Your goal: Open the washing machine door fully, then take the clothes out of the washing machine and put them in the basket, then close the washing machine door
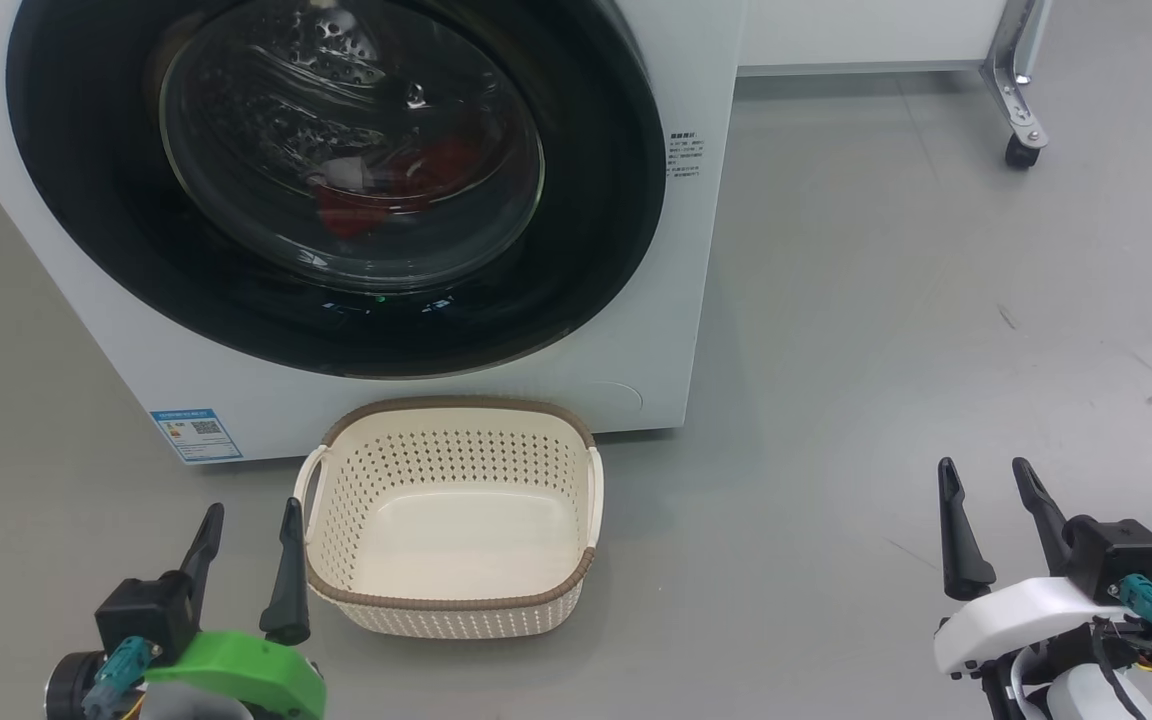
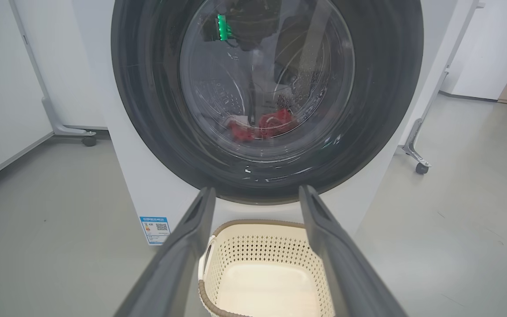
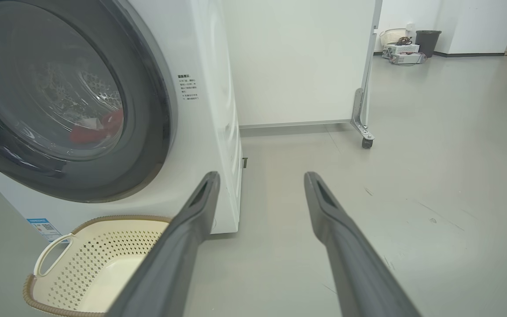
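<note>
Both agape: left end effector (image 1: pixel 253 507) beside basket (image 1: pixel 456 403) rim, right end effector (image 1: pixel 984 466) apart.

Smooth grey floor (image 1: pixel 886 300), faintly scuffed and evenly lit. At one o'clock stands a white partition (image 3: pixel 297 66) on a metal castor leg (image 1: pixel 1021 130). Farther off, a dark bin (image 3: pixel 428 42) sits by the white wall (image 3: pixel 478 22).

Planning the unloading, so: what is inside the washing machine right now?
Behind the shut washing machine door, red clothes with a white patch lie low in the perforated steel drum. Glare and the door's black ring hide the rest of the drum.
</note>
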Tool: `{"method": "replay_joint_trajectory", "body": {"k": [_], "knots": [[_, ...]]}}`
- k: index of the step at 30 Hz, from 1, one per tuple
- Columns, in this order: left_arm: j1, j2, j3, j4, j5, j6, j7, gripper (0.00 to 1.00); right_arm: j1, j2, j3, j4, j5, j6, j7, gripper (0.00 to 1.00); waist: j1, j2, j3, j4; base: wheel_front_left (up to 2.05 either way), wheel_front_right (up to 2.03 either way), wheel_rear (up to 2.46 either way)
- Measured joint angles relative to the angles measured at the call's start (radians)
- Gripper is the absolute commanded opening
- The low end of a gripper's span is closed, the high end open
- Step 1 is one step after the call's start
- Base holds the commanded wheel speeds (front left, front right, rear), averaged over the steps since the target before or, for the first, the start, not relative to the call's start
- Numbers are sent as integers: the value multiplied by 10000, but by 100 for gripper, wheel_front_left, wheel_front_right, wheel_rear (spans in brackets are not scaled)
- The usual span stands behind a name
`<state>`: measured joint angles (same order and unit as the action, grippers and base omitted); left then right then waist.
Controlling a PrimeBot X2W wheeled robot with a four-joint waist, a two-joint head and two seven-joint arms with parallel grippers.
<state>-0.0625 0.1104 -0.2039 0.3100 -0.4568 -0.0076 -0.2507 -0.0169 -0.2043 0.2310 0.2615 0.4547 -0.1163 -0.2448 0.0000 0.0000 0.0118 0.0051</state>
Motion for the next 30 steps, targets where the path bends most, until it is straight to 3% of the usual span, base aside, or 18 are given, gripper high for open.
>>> {"method": "replay_joint_trajectory", "body": {"k": [13,15,24,30], "knots": [[-6,-69,104,84,104,-4,0,100,-1,128,-127,-2,-82,21,0,100,0,0,18,-30,0,0,0],[-8,-77,125,96,104,-4,0,100,-1,151,-155,-4,-79,63,0,0,0,0,22,-29,0,0,0],[-23,-140,207,144,134,-33,0,100,-1,169,-270,-2,-23,274,0,0,0,0,44,-11,0,0,0],[-40,-180,219,153,192,-155,0,100,-1,416,-548,54,683,550,-2,0,0,0,101,4,0,0,0]]}}
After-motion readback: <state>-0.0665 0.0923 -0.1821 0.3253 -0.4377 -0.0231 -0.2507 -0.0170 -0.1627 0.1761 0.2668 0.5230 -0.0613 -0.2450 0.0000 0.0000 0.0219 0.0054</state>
